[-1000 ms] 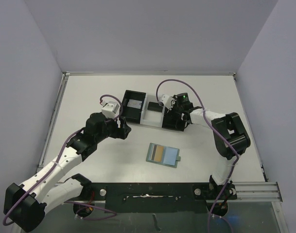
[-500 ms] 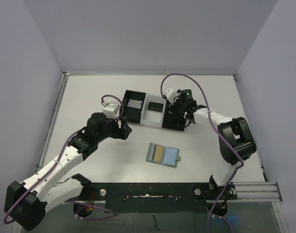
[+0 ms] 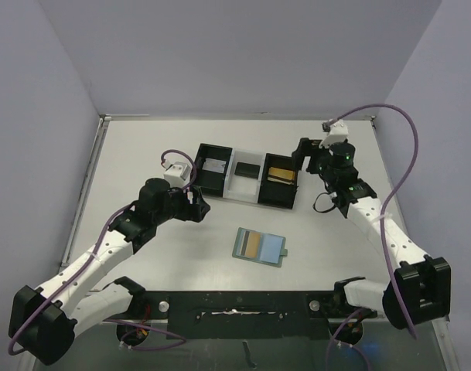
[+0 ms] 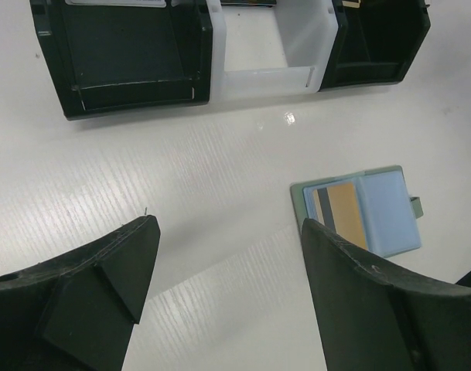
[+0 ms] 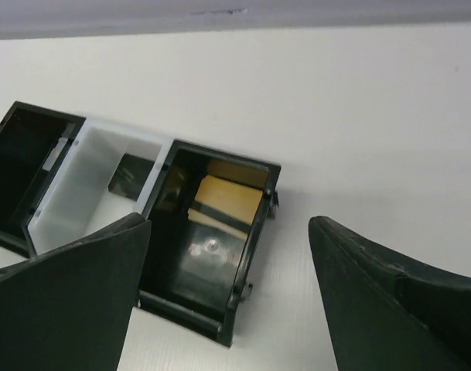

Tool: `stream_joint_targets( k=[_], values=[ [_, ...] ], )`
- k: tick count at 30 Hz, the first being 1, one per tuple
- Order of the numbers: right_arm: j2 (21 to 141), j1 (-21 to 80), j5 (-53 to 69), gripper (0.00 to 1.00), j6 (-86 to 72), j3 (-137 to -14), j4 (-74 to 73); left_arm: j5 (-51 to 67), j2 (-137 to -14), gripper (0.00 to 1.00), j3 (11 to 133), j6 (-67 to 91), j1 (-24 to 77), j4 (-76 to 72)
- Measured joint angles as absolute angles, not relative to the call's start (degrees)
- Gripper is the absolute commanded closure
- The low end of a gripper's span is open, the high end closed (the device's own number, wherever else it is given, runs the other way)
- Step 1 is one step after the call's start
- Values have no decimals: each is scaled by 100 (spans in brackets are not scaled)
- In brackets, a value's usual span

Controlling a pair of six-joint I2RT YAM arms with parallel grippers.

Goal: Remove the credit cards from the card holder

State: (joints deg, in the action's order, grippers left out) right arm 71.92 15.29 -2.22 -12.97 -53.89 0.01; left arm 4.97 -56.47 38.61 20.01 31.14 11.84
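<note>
The card holder (image 3: 260, 246) lies open on the table, pale blue inside, with its tab pointing right. In the left wrist view (image 4: 359, 210) its left pocket holds a gold card (image 4: 345, 212) with a dark-striped card behind it. My left gripper (image 3: 199, 202) is open and empty, up and to the left of the holder (image 4: 227, 224). My right gripper (image 3: 306, 154) is open and empty, just right of the tray (image 5: 229, 224). Another gold card (image 3: 280, 174) lies in the tray's right compartment (image 5: 229, 202).
The black-and-clear three-compartment tray (image 3: 227, 189) stands behind the holder. A black card (image 3: 246, 169) lies in its clear middle compartment, and a pale card (image 3: 212, 165) in its left one. Walls close in the table at the back and both sides.
My right gripper has pulled back from over the tray's right compartment to its right side. The gold card now shows in that compartment. The left arm and the card holder have not moved.
</note>
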Motion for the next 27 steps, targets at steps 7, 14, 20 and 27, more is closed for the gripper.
stream_joint_targets(
  k=[7,14,20,27],
  values=[
    [6781,1398,353,54,-2788,-4480,-493,631,-5752,27,3861,2143,3041,1177],
    [8197,2047,-54,67,-3439,-5253,-1229,709,-5876,27,3861,2281,2954,1087],
    [9531,2408,-661,68,-3610,-6418,-1826,497,-5876,27,3863,2165,2945,1194],
    [10457,2410,-969,67,-3634,-7116,-2228,292,-5874,27,3865,2027,2945,1291]
  ],
)
